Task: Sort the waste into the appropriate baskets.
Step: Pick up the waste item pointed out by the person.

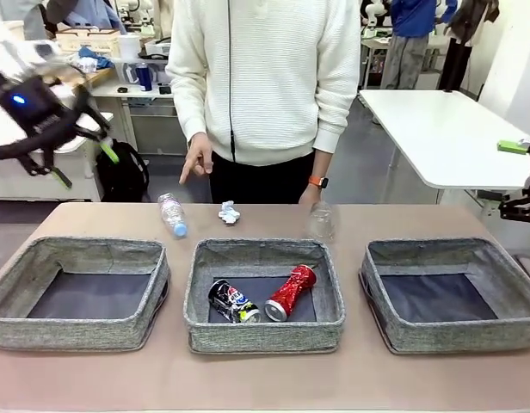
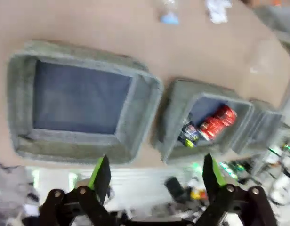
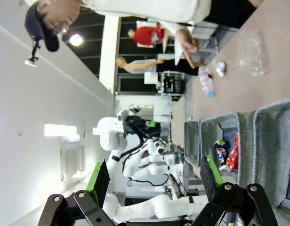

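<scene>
The red can (image 1: 290, 292) and dark can (image 1: 233, 302) lie in the middle basket (image 1: 265, 331); the bottle (image 1: 172, 215), paper wad (image 1: 229, 212) and cup (image 1: 322, 221) sit on the table beyond the baskets, well apart from both grippers. The left gripper (image 1: 86, 165) hangs high with jaws spread and empty; the right gripper (image 1: 516, 176) is likewise wide and holds nothing. The bottle looks light, thin-walled and apt to roll, best pinched across its middle; the cup likely crushes easily, wanting a gentle hold; the wad is soft and takes any pinch.

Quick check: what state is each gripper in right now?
Left gripper: jaws open, holding nothing.
Right gripper: jaws open, holding nothing.
</scene>
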Available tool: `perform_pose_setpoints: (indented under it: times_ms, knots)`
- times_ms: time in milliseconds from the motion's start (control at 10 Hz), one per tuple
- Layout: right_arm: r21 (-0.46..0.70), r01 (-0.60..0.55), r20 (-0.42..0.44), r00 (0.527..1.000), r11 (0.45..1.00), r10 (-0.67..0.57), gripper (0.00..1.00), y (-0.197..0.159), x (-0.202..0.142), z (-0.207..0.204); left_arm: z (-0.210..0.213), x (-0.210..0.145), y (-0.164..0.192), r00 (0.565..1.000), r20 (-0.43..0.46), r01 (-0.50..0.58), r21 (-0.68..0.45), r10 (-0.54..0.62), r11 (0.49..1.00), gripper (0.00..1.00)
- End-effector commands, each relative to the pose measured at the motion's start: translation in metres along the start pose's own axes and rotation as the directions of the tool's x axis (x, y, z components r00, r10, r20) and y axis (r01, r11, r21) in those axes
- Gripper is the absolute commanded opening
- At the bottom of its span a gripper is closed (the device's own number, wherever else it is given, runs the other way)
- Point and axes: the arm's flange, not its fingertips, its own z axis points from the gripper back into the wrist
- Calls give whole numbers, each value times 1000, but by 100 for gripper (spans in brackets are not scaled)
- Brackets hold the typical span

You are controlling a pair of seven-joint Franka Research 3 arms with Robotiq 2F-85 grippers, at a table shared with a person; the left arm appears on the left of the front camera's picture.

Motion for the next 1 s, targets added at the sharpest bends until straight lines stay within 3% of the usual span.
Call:
perform_pose_setpoints:
  times_ms: [0,100,200,400,500,600,700,900]
  knots:
    - [24,-21,3,1000,999,21,100,1,1,-1,-32,22,-16,996,86,-27,140,15,990,100]
    - [24,-21,3,1000,999,21,100,1,1,-1,-47,28,-29,968,242,-91,78,70,993,100]
    - [24,-21,3,1000,999,21,100,1,1,-1,-27,11,-20,999,31,6,85,-8,996,100]
    - [24,-21,3,1000,999,21,100,1,1,-1,-27,11,-20,999,31,6,85,-8,996,100]
    - [24,-21,3,1000,999,21,100,1,1,-1,-45,22,-31,996,86,-13,101,4,995,100]
    - [24,-21,3,1000,999,21,100,1,1,-1,-66,49,-43,998,66,7,48,-10,999,100]
    - [24,-21,3,1000,999,21,100,1,1,-1,-80,70,-47,991,127,-44,1,43,999,100]
    - [24,-21,3,1000,999,21,100,1,1,-1,-111,96,-48,986,165,-30,59,20,998,100]
